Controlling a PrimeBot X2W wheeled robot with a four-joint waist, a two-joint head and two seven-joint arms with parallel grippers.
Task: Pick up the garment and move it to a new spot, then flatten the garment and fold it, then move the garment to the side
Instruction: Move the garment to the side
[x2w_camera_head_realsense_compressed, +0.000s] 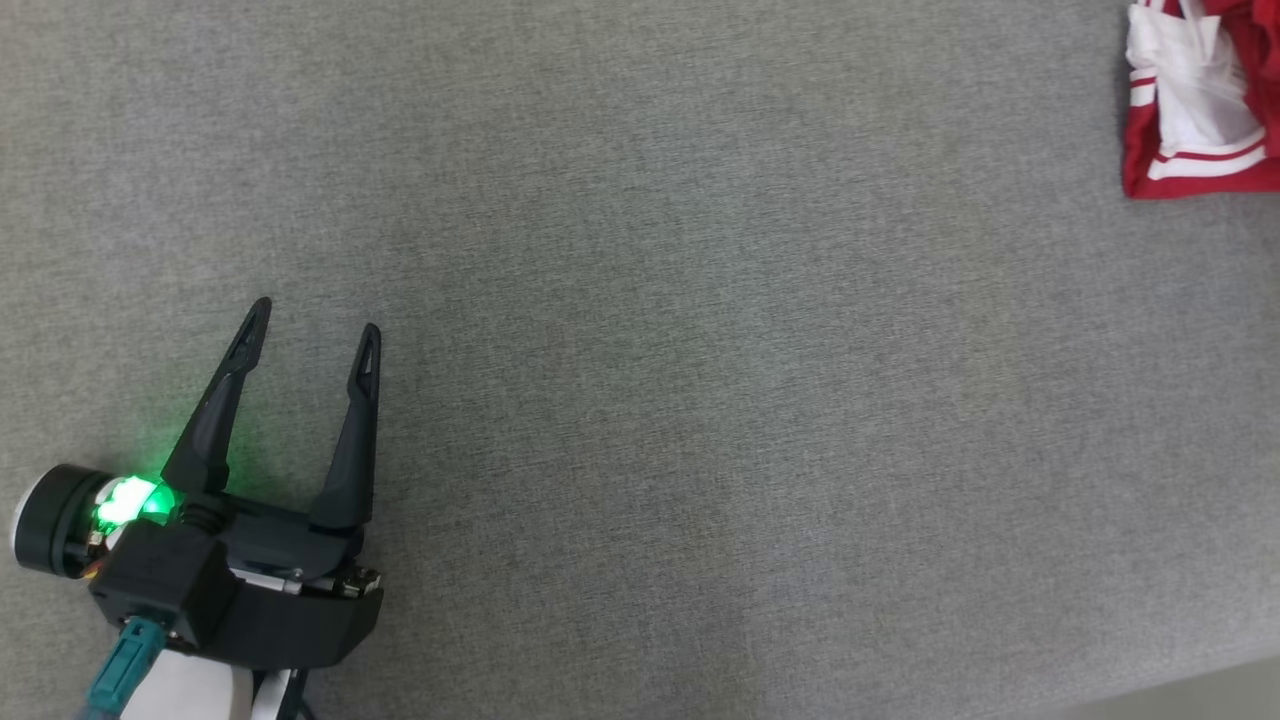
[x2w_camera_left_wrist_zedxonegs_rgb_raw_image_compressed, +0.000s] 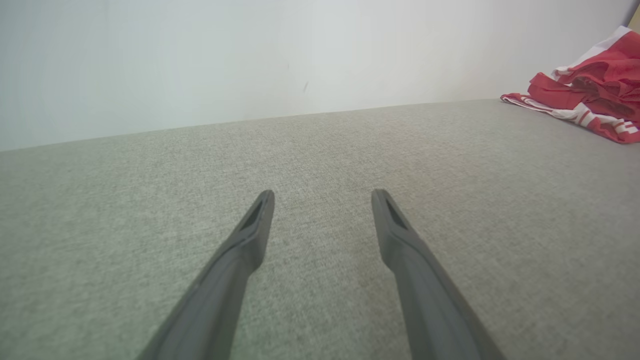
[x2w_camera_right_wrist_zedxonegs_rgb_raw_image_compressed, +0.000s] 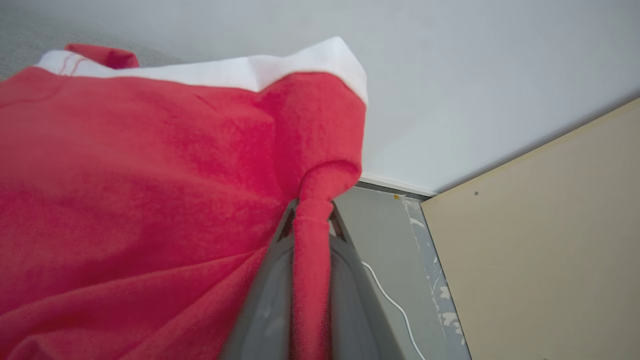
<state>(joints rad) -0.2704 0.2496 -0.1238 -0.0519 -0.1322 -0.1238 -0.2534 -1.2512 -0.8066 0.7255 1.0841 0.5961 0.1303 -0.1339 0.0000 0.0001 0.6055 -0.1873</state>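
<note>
The garment (x2w_camera_head_realsense_compressed: 1195, 95) is red with white panels and white stripes; it lies bunched at the far right top corner of the head view, cut off by the edge. In the left wrist view the garment (x2w_camera_left_wrist_zedxonegs_rgb_raw_image_compressed: 590, 90) sits crumpled at the far right. My left gripper (x2w_camera_head_realsense_compressed: 313, 342) hovers over the grey surface at the lower left, open and empty, far from the cloth; its two dark fingers (x2w_camera_left_wrist_zedxonegs_rgb_raw_image_compressed: 250, 235) spread wide. My right gripper (x2w_camera_right_wrist_zedxonegs_rgb_raw_image_compressed: 311, 220) is shut on a fold of the red garment (x2w_camera_right_wrist_zedxonegs_rgb_raw_image_compressed: 150, 200), which drapes to the left of its fingers.
A grey fabric surface (x2w_camera_head_realsense_compressed: 700, 400) stretches across the head view, with its front edge at the lower right corner. A pale wall (x2w_camera_left_wrist_zedxonegs_rgb_raw_image_compressed: 250, 60) rises behind it. A beige panel (x2w_camera_right_wrist_zedxonegs_rgb_raw_image_compressed: 540, 250) and a white cable (x2w_camera_right_wrist_zedxonegs_rgb_raw_image_compressed: 395, 300) on the floor appear in the right wrist view.
</note>
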